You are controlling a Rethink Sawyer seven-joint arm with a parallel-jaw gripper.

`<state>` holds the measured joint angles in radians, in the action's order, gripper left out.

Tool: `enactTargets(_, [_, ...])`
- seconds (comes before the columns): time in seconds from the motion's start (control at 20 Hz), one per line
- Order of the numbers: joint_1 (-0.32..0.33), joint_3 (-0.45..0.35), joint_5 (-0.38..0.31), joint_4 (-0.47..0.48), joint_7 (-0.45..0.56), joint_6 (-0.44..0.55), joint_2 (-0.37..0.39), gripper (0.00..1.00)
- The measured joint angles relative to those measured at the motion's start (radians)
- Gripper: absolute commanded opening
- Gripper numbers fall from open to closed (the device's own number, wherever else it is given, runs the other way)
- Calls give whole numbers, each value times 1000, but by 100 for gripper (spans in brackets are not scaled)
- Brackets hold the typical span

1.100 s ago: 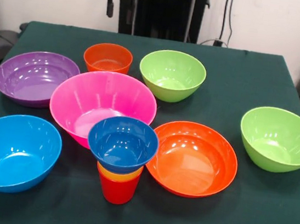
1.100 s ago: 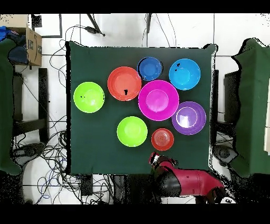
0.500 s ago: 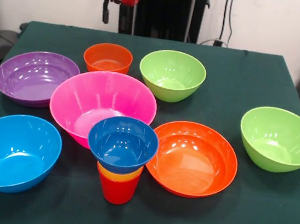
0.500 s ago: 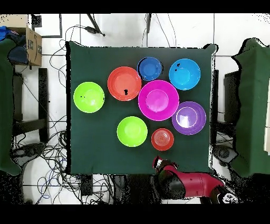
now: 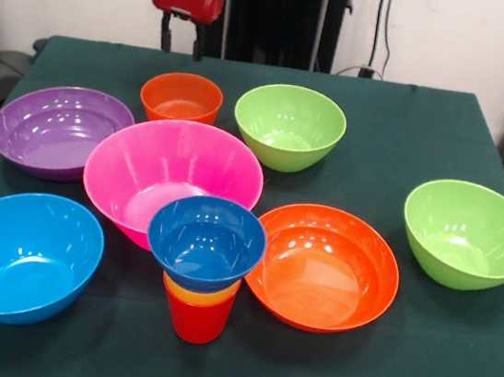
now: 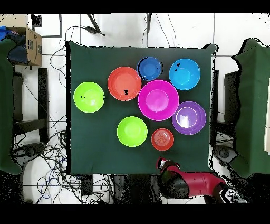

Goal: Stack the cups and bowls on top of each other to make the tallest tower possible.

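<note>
The tower stands at the front: a red cup (image 5: 198, 319) lowest, an orange cup (image 5: 201, 292) nested in it, and a small blue bowl (image 5: 206, 238) on top. From overhead only the tower's blue bowl (image 6: 150, 68) shows. My gripper (image 5: 181, 38) hangs open and empty at the table's far edge, just behind the small orange-red bowl (image 5: 181, 96). Overhead, the gripper (image 6: 161, 162) is at the table's edge, close to the small orange-red bowl (image 6: 162, 139). It touches nothing.
On the green table (image 5: 409, 126) lie a pink bowl (image 5: 172, 178), a purple bowl (image 5: 60, 126), a light blue bowl (image 5: 21, 251), a large orange-red bowl (image 5: 324, 265) and two lime green bowls (image 5: 289, 124) (image 5: 470, 231). A box (image 6: 32, 46) sits off the table.
The gripper has come down and shifted left in the front view, showing more of its fingers. No bowl or cup has moved.
</note>
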<state>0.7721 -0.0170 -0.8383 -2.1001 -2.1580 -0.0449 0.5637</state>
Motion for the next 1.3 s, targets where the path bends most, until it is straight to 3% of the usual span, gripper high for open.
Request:
enactTargets(0.5, [17,7,-45,54,0,-31,-73,100])
enactTargets(1.3, [77,-2,-56,64,0,-31,-87,100])
